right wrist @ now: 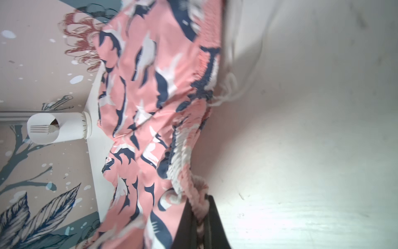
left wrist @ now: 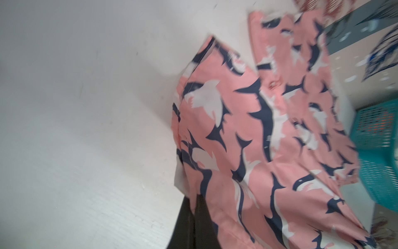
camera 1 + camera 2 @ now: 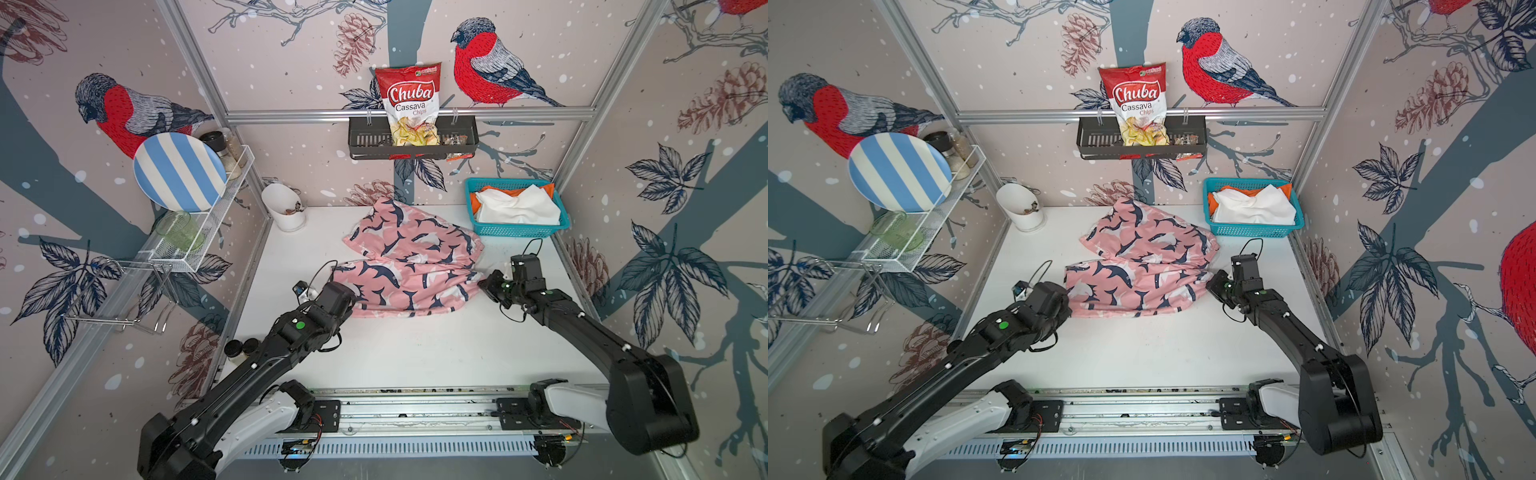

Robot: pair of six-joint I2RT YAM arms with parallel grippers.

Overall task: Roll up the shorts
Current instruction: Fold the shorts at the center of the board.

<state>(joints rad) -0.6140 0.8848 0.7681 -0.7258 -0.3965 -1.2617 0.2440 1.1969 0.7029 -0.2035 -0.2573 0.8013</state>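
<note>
The pink cloth shorts with navy-and-white shapes (image 3: 409,266) lie unrolled on the desk (image 3: 415,353). Left fingers (image 2: 187,226) pinch their 8 o'clock edge, right fingers (image 1: 214,222) the 3 o'clock waistband. White shorts (image 3: 515,205) and orange shorts (image 3: 473,201) wait at 1 o'clock.

Robot lab cell: aluminium frame (image 3: 291,115), bird-print wall panels (image 3: 486,70), arm rail (image 3: 415,410).
</note>
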